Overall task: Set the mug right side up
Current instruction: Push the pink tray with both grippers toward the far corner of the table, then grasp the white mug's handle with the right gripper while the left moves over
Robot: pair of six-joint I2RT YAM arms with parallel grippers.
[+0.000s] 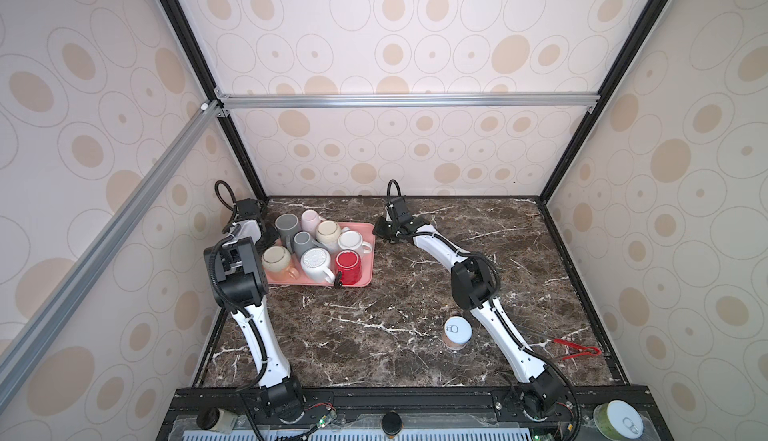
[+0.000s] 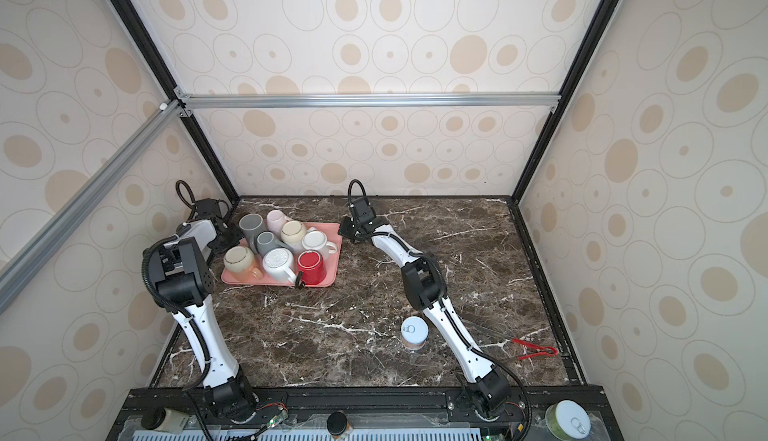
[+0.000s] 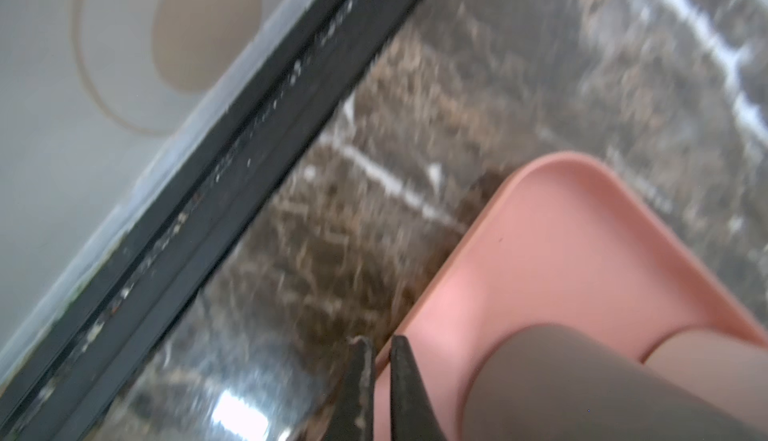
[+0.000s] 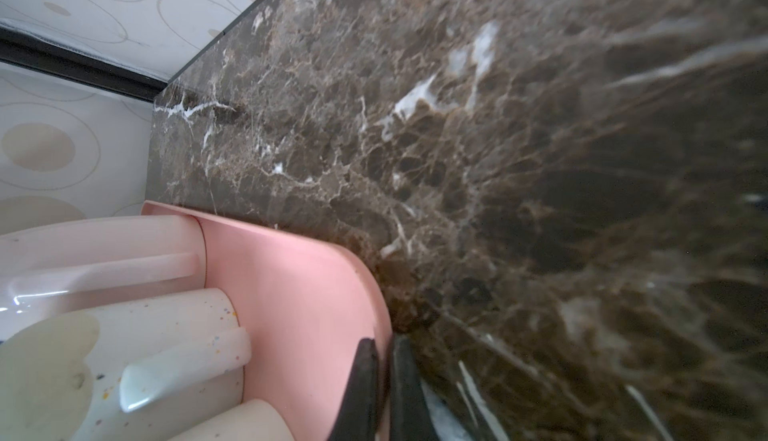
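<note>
Several mugs stand bottom up on a pink tray (image 1: 365,229) at the back left in both top views, among them a red mug (image 1: 348,266), a white ribbed mug (image 1: 316,261) and a dark grey mug (image 1: 286,226). My left gripper (image 1: 270,233) is at the tray's left edge. In the left wrist view its fingertips (image 3: 381,343) are shut with the tray rim (image 3: 490,210) between them, next to the dark grey mug (image 3: 582,385). My right gripper (image 1: 380,230) is at the tray's right edge, its fingertips (image 4: 384,343) shut on the rim (image 4: 374,289). No mug is held.
A tin with a pull-tab lid (image 1: 457,332) stands on the marble table (image 1: 374,335) at the front right, beside my right arm. Red tongs (image 1: 579,349) lie near the right wall. Another tin (image 1: 619,418) sits on the front rail. Walls close in on the left, back and right.
</note>
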